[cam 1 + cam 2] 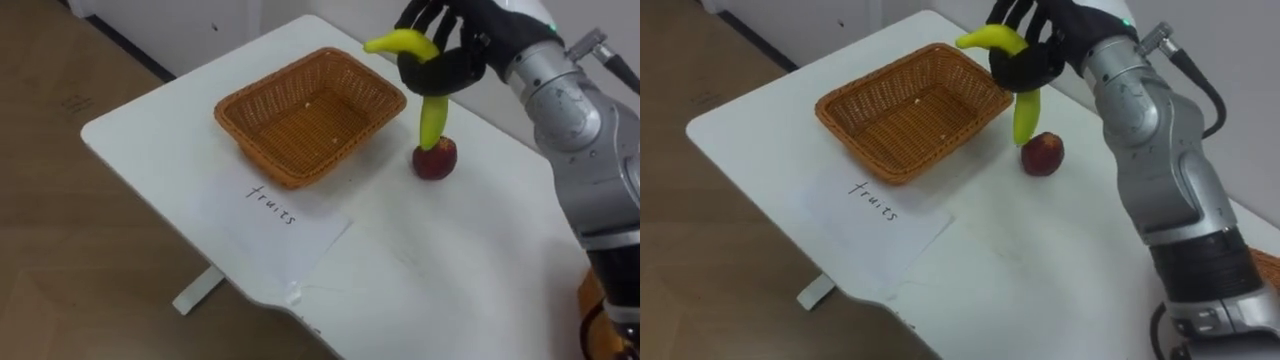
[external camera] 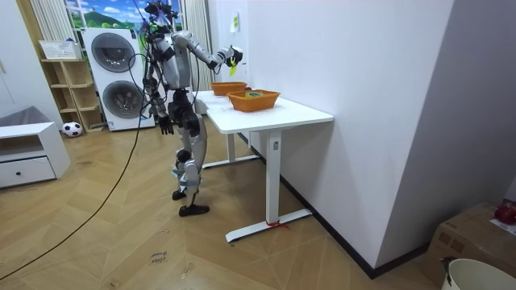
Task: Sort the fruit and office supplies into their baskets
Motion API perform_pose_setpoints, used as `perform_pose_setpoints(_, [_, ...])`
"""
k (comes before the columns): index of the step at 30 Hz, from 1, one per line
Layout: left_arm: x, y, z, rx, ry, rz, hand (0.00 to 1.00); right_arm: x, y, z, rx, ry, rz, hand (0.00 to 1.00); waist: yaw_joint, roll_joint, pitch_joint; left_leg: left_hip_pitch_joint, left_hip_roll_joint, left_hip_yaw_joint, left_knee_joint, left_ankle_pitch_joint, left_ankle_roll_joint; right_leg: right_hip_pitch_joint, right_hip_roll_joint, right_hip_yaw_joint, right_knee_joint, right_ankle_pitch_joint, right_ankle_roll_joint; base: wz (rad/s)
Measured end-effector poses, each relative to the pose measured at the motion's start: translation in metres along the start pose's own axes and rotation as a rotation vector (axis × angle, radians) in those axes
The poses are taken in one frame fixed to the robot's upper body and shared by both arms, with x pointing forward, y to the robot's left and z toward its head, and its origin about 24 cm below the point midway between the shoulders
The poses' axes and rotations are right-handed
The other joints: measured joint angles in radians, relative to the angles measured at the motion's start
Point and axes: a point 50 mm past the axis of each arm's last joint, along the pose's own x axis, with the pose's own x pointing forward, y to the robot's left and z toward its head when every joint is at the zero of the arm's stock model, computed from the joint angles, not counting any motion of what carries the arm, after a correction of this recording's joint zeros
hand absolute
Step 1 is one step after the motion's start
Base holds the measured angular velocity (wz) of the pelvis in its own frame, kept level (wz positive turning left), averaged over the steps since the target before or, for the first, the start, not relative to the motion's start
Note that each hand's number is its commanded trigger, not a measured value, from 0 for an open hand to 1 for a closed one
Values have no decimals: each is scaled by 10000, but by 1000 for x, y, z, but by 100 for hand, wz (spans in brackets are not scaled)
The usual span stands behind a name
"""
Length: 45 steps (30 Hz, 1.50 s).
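My right hand (image 1: pixel 447 55) (image 1: pixel 1032 50) is shut on a yellow-green banana (image 1: pixel 428 96) (image 1: pixel 1022 98), held in the air just right of the empty wicker fruit basket (image 1: pixel 308 115) (image 1: pixel 908 110). The banana's lower end hangs over a red apple (image 1: pixel 435 159) (image 1: pixel 1042 154) that rests on the white table (image 1: pixel 420 270). A paper sheet marked "fruits" (image 1: pixel 275 208) (image 1: pixel 878 205) lies in front of the basket. In the room view the raised right hand (image 2: pixel 230 56) holds the banana above the table, and my left hand (image 2: pixel 164 124) hangs by my side.
In the room view a second wicker basket (image 2: pixel 253 100) with items inside stands nearer the table's end. I stand at the table's long side, with a washing machine (image 2: pixel 115 76) behind me. The table edge (image 1: pixel 150 200) runs close to the paper.
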Motion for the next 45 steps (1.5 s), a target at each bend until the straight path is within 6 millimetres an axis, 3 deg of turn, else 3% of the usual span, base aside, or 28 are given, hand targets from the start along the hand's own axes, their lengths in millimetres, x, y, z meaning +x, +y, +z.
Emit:
perform_pose_setpoints(8, [-2,-3,-9,90,225,-431,0,9,0,-5,410,67,-584,100,321,108,38,24,-139,-256,8,12,65,97,-106,-107,27,-75,122,10])
perform_pose_setpoints(15, [-5,-6,-20,171,551,-544,0,11,6,-11,1731,207,-669,100,502,174,12,30,-186,-433,14,8,75,171,-143,-346,39,-136,212,9])
perform_pose_setpoints(22, [-9,-10,-30,191,896,-835,0,13,18,-21,2637,696,-417,100,723,308,-81,14,-348,-597,-13,57,157,204,-383,-617,158,-339,344,9])
perform_pose_setpoints(27, [-10,-6,-35,144,1075,-746,0,13,21,-24,3422,816,-282,100,756,196,-160,-6,-461,-851,-1,70,179,317,-411,-883,144,-340,345,15])
perform_pose_setpoints(32, [-12,-6,-42,307,1223,-782,0,17,19,-28,3786,1054,-375,100,734,138,-197,44,-502,-1020,36,92,210,486,-438,-872,123,-347,358,16])
perform_pose_setpoints(43, [-19,-9,-60,509,1678,-938,0,17,35,-32,3873,1351,177,100,1131,132,-89,-42,-518,-1018,5,92,198,458,-453,-955,137,-371,396,-1])
perform_pose_setpoints(44, [-19,-10,-61,510,1741,-956,0,17,36,-36,3870,1482,153,96,1256,120,-92,-26,-513,-978,-5,91,199,459,-456,-997,140,-371,396,-5])
perform_pose_setpoints(45, [-19,-10,-61,509,1746,-958,0,16,37,-38,3855,1577,128,60,1305,115,-91,-28,-518,-991,-4,91,199,471,-455,-1032,140,-371,396,3])
